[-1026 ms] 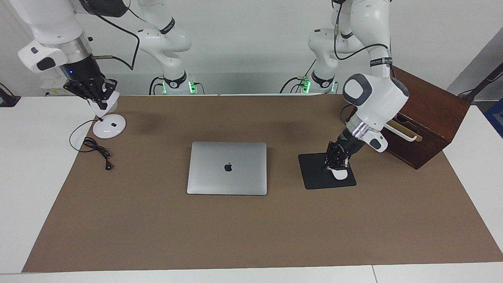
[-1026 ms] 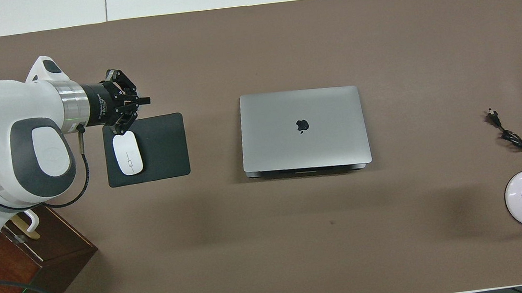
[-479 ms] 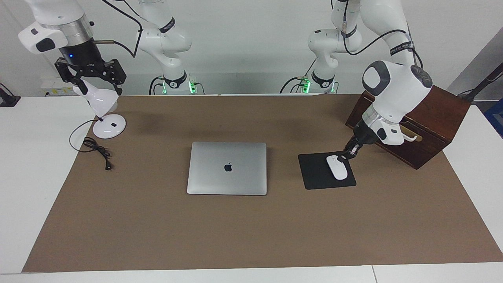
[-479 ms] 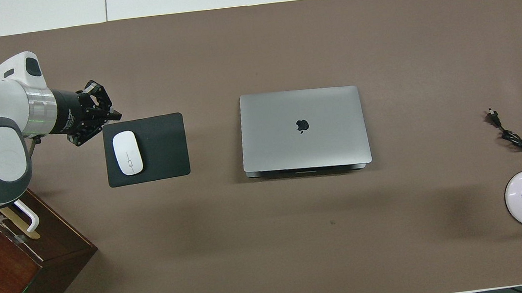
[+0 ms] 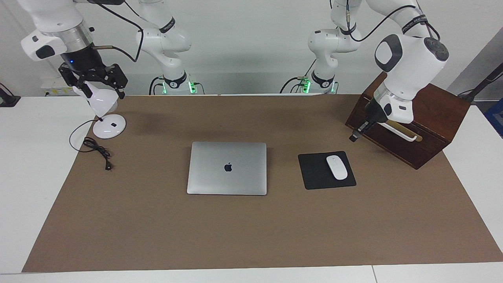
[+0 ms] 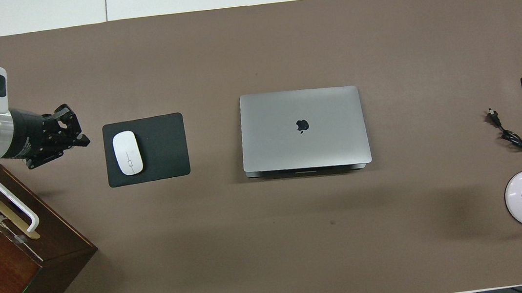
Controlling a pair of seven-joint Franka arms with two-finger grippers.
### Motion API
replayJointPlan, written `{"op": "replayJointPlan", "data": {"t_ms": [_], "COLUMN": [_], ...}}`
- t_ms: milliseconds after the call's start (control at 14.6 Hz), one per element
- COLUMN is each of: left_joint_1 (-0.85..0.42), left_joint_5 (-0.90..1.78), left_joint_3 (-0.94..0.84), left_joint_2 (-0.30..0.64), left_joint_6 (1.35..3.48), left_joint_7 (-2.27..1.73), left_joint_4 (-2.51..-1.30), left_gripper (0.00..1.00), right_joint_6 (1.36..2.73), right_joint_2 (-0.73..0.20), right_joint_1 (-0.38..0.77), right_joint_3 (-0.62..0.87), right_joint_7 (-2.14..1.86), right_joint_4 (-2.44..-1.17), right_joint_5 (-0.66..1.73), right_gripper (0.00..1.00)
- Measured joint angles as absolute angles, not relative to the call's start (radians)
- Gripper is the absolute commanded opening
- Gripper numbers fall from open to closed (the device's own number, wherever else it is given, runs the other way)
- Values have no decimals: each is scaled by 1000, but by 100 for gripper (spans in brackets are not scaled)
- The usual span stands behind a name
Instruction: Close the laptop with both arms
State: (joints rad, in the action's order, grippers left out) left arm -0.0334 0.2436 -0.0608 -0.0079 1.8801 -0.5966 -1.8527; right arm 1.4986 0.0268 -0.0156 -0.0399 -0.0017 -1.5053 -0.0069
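The laptop [image 5: 227, 168] lies flat in the middle of the brown mat [image 5: 251, 236], and its lid looks all the way down. So the closing job seems done, and both arms are up and away from it.

The left gripper [image 5: 355, 135] hangs in the air beside the wooden box [image 5: 428, 118], with its fingers pressed together and nothing in them. Just below it and a bit toward the laptop lies the white mouse [image 5: 337, 167] on the black mouse pad [image 5: 314, 173]. The laptop is well apart from this gripper, toward the right arm's end of the table.

The right gripper [image 5: 94, 84] is spread wide, in the air, clear of the head of the white lamp [image 5: 103, 100]. It does not seem to be squeezing it. The lamp's base and its black cord [image 5: 96, 148] sit just under this gripper. The laptop is well apart from it too, toward the left arm's end.

What could go wrong? The spread fingers are clear of the lamp head, but a sideways move could catch it and tip the lamp over. Pulling straight up first seems safer. The left arm's big elbow is near the box, so a swing could bump the box or its white handle [image 5: 401, 131]. If either arm goes back down to the laptop, it could press too hard on the shut lid.
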Motion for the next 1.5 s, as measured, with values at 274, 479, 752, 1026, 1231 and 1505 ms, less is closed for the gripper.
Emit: {"op": "replayJointPlan", "data": {"t_ms": [274,479,752,1026,1231,1505], "left_joint_1": [-31,-32,-32,-34,-50,-52], "left_joint_5": [168,143,83,33,23,23], "left_joint_3": [-61,-63,-44,-17,-20,-21], "left_joint_2": [-50,-77,-76,-36,-18,-12], "left_joint_6": [1733,1691,1696,1663,1645,1632], "left_joint_7": [-414,-349,-252,-202,-202,-202], "left_joint_4": [-1853,-1854,-1848,-1757,-1728,-1722], "left_gripper": [0,0,23,100,100,100], "right_joint_6": [1511,1529,1541,1544,1544,1544], "right_joint_2": [27,31,45,50,50,49], "right_joint_1": [-38,-175,-282,-282,-282,-230], "right_joint_3": [-35,92,183,188,189,145], "right_joint_7": [-24,-24,-25,-25,-25,-25], "right_joint_4": [-1532,-1561,-1569,-1568,-1568,-1568], "right_joint_5": [-7,-6,-6,-6,-6,-7], "right_gripper": [100,100,100,100,100,100]}}
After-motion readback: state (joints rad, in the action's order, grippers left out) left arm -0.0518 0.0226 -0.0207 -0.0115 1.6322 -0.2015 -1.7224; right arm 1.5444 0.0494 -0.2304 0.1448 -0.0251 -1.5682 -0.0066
